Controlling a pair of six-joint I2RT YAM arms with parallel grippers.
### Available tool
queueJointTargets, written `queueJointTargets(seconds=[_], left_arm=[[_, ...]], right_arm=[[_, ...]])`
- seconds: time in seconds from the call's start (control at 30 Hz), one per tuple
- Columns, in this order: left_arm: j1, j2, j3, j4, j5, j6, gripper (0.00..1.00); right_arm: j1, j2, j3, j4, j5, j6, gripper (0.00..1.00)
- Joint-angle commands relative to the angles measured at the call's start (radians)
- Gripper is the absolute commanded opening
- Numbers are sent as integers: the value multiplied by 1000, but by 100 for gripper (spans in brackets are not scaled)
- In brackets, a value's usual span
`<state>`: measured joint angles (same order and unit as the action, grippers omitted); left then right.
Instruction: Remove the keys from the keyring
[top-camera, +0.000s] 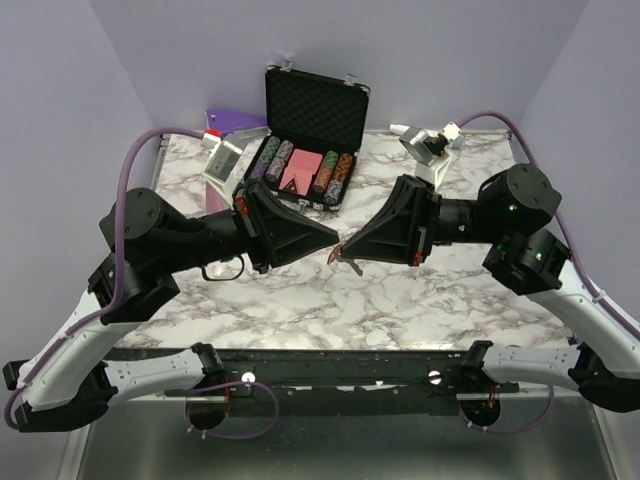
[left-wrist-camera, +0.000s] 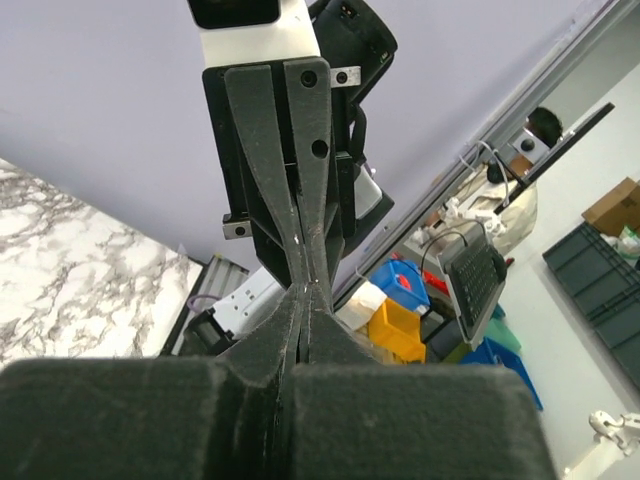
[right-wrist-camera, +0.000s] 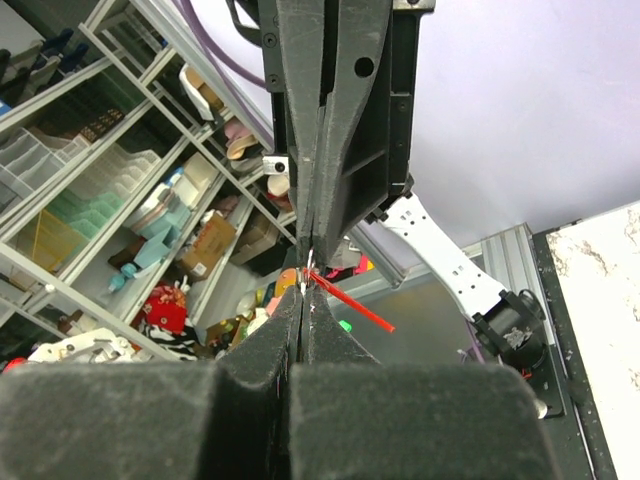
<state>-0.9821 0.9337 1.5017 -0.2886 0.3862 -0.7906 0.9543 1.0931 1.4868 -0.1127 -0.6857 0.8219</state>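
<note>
My two grippers meet tip to tip high above the middle of the marble table (top-camera: 300, 300). The left gripper (top-camera: 333, 241) is shut, and so is the right gripper (top-camera: 347, 250). The red keyring (top-camera: 340, 248) sits between the tips, and a small dark-grey key (top-camera: 353, 265) hangs below them. In the right wrist view my right gripper (right-wrist-camera: 305, 292) pinches at the root of the red tag (right-wrist-camera: 350, 302), which sticks out to the right. A silvery key sliver (right-wrist-camera: 304, 275) runs up into the left gripper's shut fingers (right-wrist-camera: 340, 120). The left wrist view shows the left gripper (left-wrist-camera: 305, 292) shut against the right one's fingers (left-wrist-camera: 290, 150).
An open black case (top-camera: 312, 110) with poker chip stacks and a pink box (top-camera: 300, 172) stands at the back centre. A purple thing (top-camera: 235, 122) lies at the back left. A white tube is at the back right.
</note>
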Motion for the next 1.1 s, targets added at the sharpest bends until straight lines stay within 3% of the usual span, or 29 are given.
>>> queueJointTargets(seconds=[0.0, 0.63, 1.07], left_arm=[[-6, 66, 149, -239, 77, 115, 0], [-58, 298, 495, -742, 198, 390, 0], [-82, 442, 655, -892, 286, 493, 0]], right_arm=[[0, 7, 44, -71, -15, -24, 1], [0, 82, 104, -341, -121, -125, 1], [0, 111, 127, -427, -178, -161, 1]])
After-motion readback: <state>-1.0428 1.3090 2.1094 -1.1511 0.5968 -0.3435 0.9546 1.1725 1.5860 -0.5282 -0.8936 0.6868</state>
